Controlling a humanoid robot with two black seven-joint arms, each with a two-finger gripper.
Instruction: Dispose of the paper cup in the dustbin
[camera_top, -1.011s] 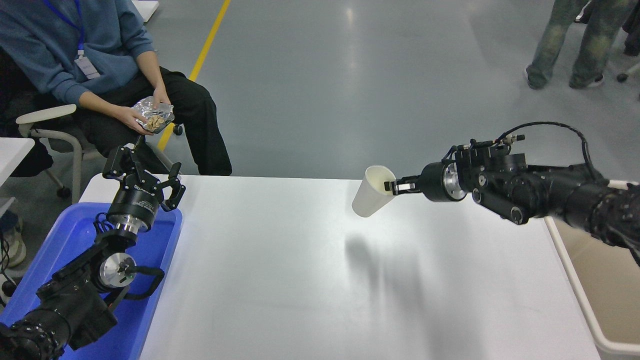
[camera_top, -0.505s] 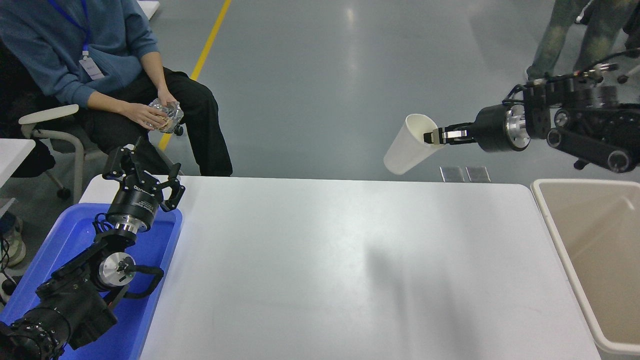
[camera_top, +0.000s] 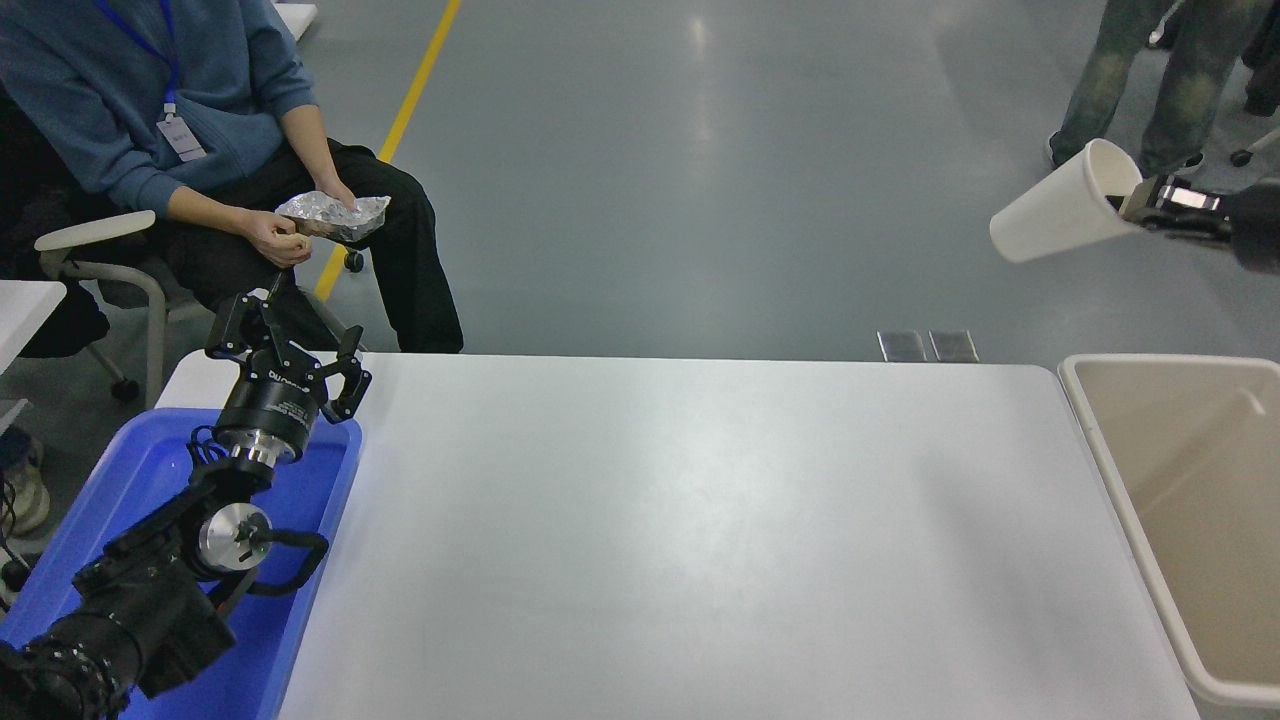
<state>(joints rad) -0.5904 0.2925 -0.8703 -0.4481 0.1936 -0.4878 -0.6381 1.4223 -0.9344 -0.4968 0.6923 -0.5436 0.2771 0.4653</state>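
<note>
The fingers of the right gripper were pinched on the rim of the paper cup, one inside the mouth and one outside. The cup hung tilted in the air, base pointing left and down, high above the floor beyond the worktop and up-left of the dustbin at the right edge. The right arm entered level from the right edge. The left gripper sat parked over the blue tray, fingers spread.
</note>
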